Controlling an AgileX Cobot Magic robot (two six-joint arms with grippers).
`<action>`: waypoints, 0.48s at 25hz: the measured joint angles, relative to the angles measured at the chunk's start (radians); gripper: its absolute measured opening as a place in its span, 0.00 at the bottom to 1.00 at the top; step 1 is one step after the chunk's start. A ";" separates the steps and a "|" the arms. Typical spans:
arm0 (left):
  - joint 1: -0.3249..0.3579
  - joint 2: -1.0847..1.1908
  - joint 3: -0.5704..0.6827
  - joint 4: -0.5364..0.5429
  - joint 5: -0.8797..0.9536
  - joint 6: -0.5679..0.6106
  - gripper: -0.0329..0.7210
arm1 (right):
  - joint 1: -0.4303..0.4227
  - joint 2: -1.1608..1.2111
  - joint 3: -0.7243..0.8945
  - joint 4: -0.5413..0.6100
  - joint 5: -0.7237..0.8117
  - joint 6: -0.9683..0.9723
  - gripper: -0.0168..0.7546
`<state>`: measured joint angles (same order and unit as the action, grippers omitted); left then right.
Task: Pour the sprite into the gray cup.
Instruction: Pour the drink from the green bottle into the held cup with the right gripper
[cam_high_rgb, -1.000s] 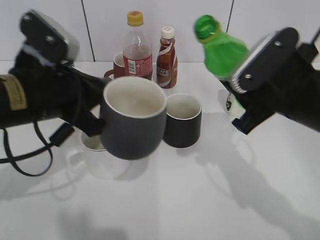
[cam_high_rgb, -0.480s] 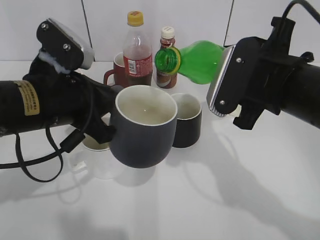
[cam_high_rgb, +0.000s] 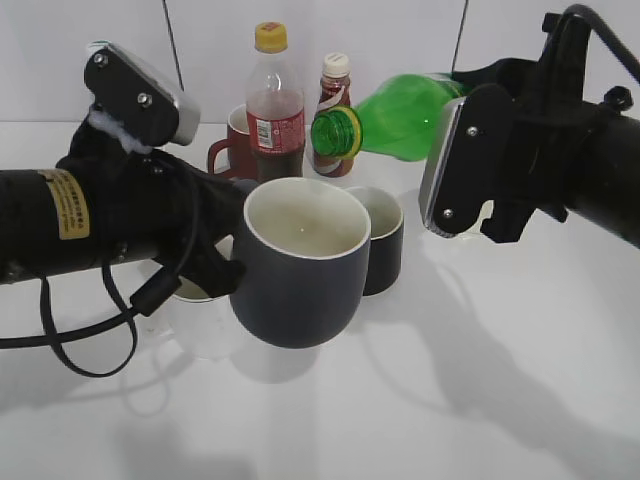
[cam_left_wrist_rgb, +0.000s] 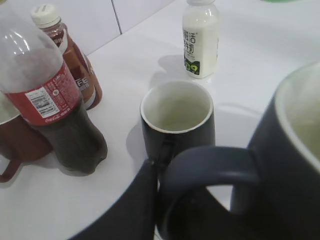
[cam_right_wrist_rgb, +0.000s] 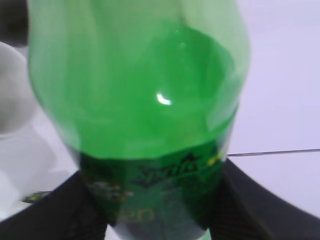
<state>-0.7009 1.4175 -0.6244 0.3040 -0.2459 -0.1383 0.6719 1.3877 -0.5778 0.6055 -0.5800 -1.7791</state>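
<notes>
The gray cup (cam_high_rgb: 300, 265) is held up off the table by my left gripper (cam_high_rgb: 215, 265), which is shut on its loop handle (cam_left_wrist_rgb: 210, 160). Its cream inside faces up. The sprite (cam_high_rgb: 395, 115), a green bottle, lies almost level in my right gripper (cam_high_rgb: 455, 170), which is shut on its labelled body (cam_right_wrist_rgb: 160, 195). The bottle's open mouth (cam_high_rgb: 335, 132) points left and sits above and just behind the cup's rim. No liquid stream shows.
A black mug (cam_high_rgb: 375, 240) stands right behind the gray cup. A white mug (cam_high_rgb: 200, 320) is under my left arm. A cola bottle (cam_high_rgb: 274, 105), a brown coffee bottle (cam_high_rgb: 333, 100) and a red mug (cam_high_rgb: 235, 135) stand at the back. A white milk bottle (cam_left_wrist_rgb: 201, 40) stands beyond the black mug.
The sprite has tipped from upright to nearly level, its mouth swinging left toward the cup. My left gripper has carried the gray cup a little right and lower.
</notes>
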 joint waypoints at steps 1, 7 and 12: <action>0.000 0.000 0.000 -0.001 0.000 0.000 0.13 | 0.000 0.000 0.000 -0.002 -0.008 -0.012 0.51; 0.000 0.000 0.000 -0.002 0.001 0.000 0.13 | 0.000 0.000 0.000 -0.008 -0.031 -0.060 0.51; 0.000 0.000 0.000 -0.003 0.002 0.000 0.13 | 0.000 0.000 0.000 -0.012 -0.049 -0.079 0.51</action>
<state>-0.7009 1.4175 -0.6244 0.3011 -0.2436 -0.1383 0.6719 1.3877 -0.5778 0.5933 -0.6285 -1.8583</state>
